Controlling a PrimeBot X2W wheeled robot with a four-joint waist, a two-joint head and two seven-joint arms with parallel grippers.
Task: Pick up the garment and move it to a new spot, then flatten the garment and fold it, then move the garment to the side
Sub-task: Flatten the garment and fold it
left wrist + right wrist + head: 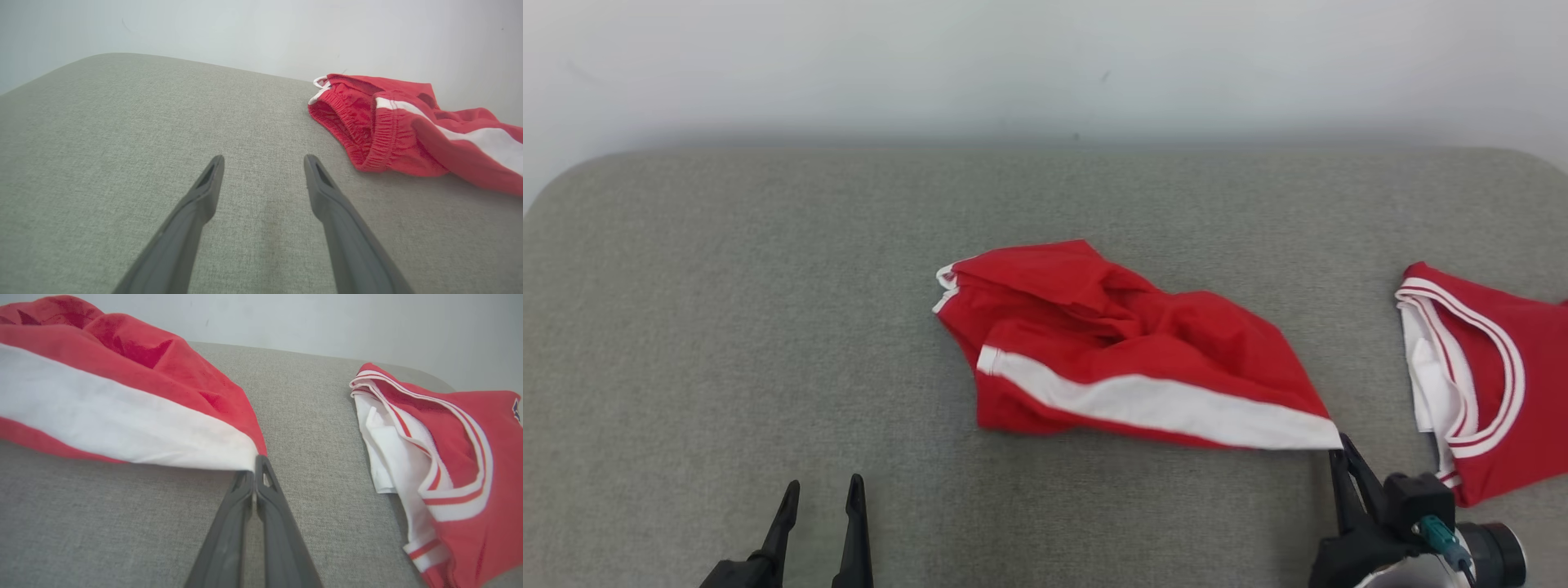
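fingers of the right gripper are pressed together, their tips pinching the near corner of the red shorts right where the white stripe ends. the cloth lifts a little off the surface at that corner. in the head view this gripper comes up from the lower right, tips at the same stripe corner.

the red shorts lie crumpled near the middle of the grey cushion, with the waistband end to the left and the white stripe along the near edge. the left wrist view shows the gathered elastic waistband resting on the cushion.

the left gripper sits at the lower left of the head view, low over the cushion and well apart from the shorts. its fingers are spread wide — bare grey fabric shows between them.

a red jersey with white and red trim lies at the right edge of the cushion, apart from the shorts and near the right gripper. a pale wall stands behind the cushion.
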